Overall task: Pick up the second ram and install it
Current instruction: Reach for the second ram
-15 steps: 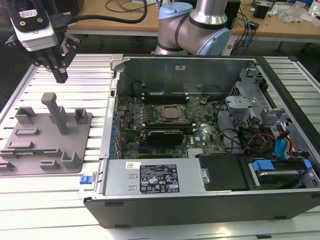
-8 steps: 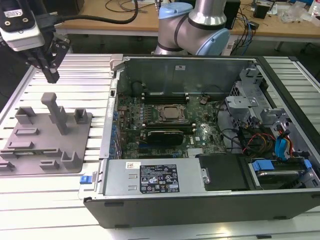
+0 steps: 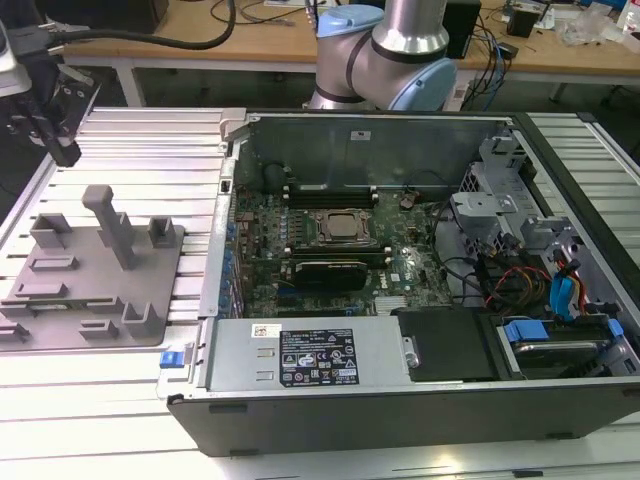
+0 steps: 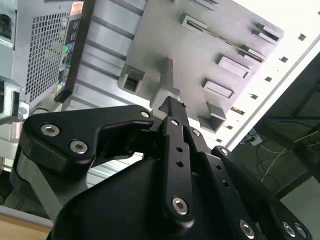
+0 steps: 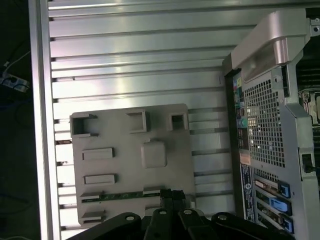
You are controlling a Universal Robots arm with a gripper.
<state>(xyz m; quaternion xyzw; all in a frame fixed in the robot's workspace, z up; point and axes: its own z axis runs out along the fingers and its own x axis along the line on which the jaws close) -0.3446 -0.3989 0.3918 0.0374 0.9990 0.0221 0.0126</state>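
The second ram (image 5: pixel 120 196) is a thin green strip standing on edge in a slot of the grey holder plate (image 5: pixel 165 175). In the first wrist view my gripper (image 5: pixel 173 194) hangs above the plate, close to one end of the strip. Its fingers look shut, with nothing between them. In the exterior view the gripper (image 3: pixel 62 150) is high over the far corner of the holder plate (image 3: pixel 100 290), at the exterior view's left. The second wrist view shows the gripper (image 4: pixel 169 102) from behind, with the plate (image 4: pixel 190 55) beyond it.
The open computer case (image 3: pixel 400 380) lies at the exterior view's right, with the motherboard and processor (image 3: pixel 340 228) exposed. Its rear panel (image 5: pixel 265 125) sits close beside the holder plate. A tall grey post (image 3: pixel 108 225) rises from the plate. The table is ribbed aluminium (image 5: pixel 140 50).
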